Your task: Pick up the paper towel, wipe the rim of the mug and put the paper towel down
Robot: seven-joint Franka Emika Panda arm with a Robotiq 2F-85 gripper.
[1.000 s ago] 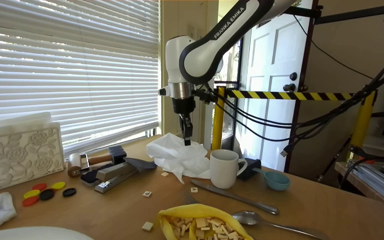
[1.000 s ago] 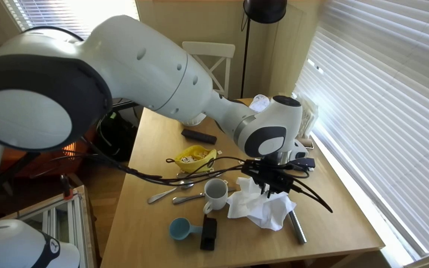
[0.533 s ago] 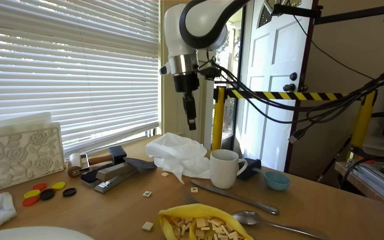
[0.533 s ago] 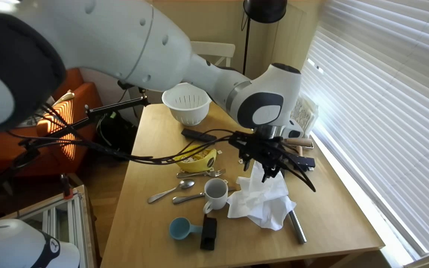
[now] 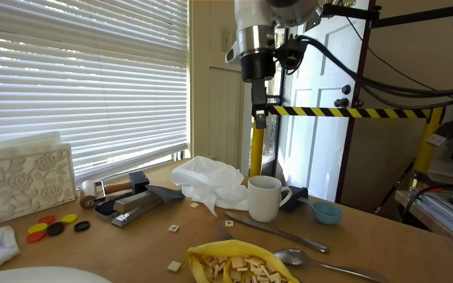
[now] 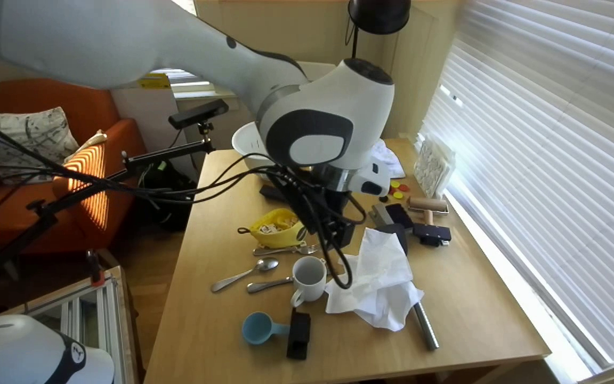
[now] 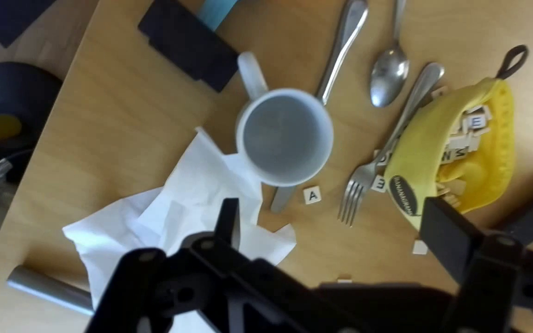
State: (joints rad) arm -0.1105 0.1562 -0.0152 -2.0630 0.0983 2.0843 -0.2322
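Note:
The crumpled white paper towel (image 5: pixel 210 182) lies bunched on the table, close beside the mug; in the wrist view the paper towel (image 7: pixel 188 208) reaches the mug's side. Upright and seen from above, the white mug (image 7: pixel 285 136) shows an empty inside, with its handle towards the black block. In both exterior views the mug (image 6: pixel 309 277) stands next to the paper towel (image 6: pixel 376 288). My gripper (image 7: pixel 333 217) is wide open with nothing between its fingers. High over the table, the gripper (image 5: pixel 260 120) hangs well above mug and towel, touching neither.
A knife (image 5: pixel 277 232) runs under the mug's side, with a fork (image 7: pixel 361 180) and spoon (image 7: pixel 389 74) near it. A yellow pouch (image 7: pixel 419 152) holds letter tiles. The blue scoop (image 5: pixel 326 213), black block (image 6: pixel 299 335), stapler (image 5: pixel 138 206) and napkin holder (image 5: pixel 30 182) stand around.
My gripper has risen from just over the paper towel and moved sideways, towards the mug's side in the views. Its fingers have spread apart. Towel and mug stay on the table.

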